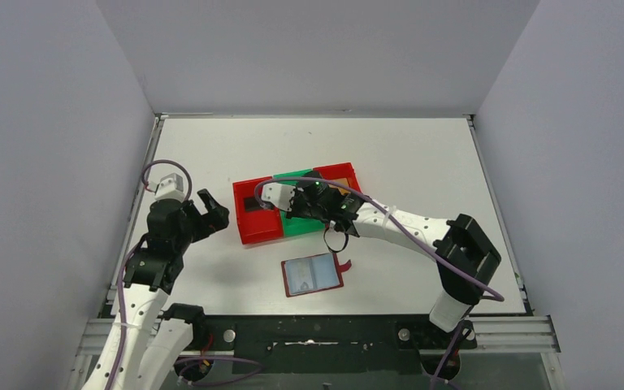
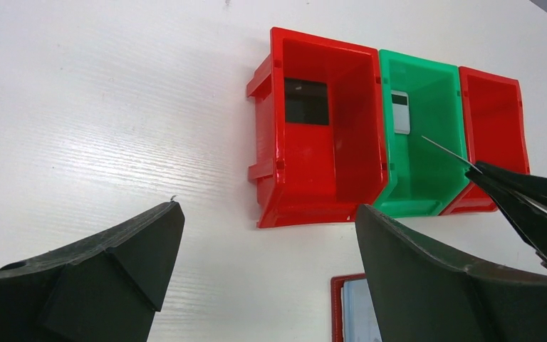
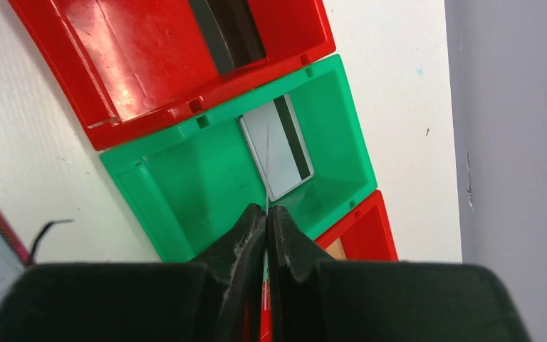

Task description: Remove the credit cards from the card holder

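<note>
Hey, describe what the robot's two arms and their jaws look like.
Both the left arm and right arm have white links with black joints and black wedge-shaped jaws. A purple cable loops along each.

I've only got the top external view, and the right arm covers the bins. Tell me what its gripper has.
Observer: The right gripper is shut on a thin card, seen edge-on and sticking out in front of it.
Operator: Report what's under it.
Observer: The green bin. A silver-grey card with a dark stripe already lies on its floor.
Operator: Check the left gripper too.
Observer: The left gripper is open and holds nothing.
</note>
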You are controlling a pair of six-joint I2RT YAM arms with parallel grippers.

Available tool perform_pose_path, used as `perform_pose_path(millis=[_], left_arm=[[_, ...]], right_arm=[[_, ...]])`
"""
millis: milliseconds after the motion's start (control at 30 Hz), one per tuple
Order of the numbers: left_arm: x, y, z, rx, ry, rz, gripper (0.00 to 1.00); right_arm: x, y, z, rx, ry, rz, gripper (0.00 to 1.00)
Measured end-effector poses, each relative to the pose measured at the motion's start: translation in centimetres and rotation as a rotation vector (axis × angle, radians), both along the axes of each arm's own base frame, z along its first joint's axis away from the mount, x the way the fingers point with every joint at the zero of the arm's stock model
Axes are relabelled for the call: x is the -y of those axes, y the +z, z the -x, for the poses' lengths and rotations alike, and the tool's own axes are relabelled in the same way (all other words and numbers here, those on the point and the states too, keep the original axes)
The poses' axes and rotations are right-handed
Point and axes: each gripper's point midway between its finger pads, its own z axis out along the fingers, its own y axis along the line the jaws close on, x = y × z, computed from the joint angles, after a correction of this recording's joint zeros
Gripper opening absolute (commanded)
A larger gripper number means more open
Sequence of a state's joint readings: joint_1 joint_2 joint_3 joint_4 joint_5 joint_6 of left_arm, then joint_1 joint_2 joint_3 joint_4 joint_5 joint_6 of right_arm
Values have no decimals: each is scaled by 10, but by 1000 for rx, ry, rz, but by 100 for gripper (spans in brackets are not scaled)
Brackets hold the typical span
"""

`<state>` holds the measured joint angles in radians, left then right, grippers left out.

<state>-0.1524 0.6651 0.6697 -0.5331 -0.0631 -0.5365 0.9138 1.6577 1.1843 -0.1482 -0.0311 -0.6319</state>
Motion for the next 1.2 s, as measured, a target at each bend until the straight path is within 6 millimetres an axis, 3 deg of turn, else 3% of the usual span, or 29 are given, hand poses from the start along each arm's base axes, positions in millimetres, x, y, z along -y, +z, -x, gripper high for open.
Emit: perform_pose_path(millis=[433, 933, 1200], left_arm=[[-1, 0, -1, 9, -12, -4, 93], [-7, 0, -1, 12, 10, -9, 93], [-8, 0, -2, 12, 14, -10, 93]], right_arm=[[-4, -26, -43, 46, 109, 157, 0], [-11, -73, -70, 61, 156, 255, 0], [-15, -74, -88, 94, 124, 247, 5]])
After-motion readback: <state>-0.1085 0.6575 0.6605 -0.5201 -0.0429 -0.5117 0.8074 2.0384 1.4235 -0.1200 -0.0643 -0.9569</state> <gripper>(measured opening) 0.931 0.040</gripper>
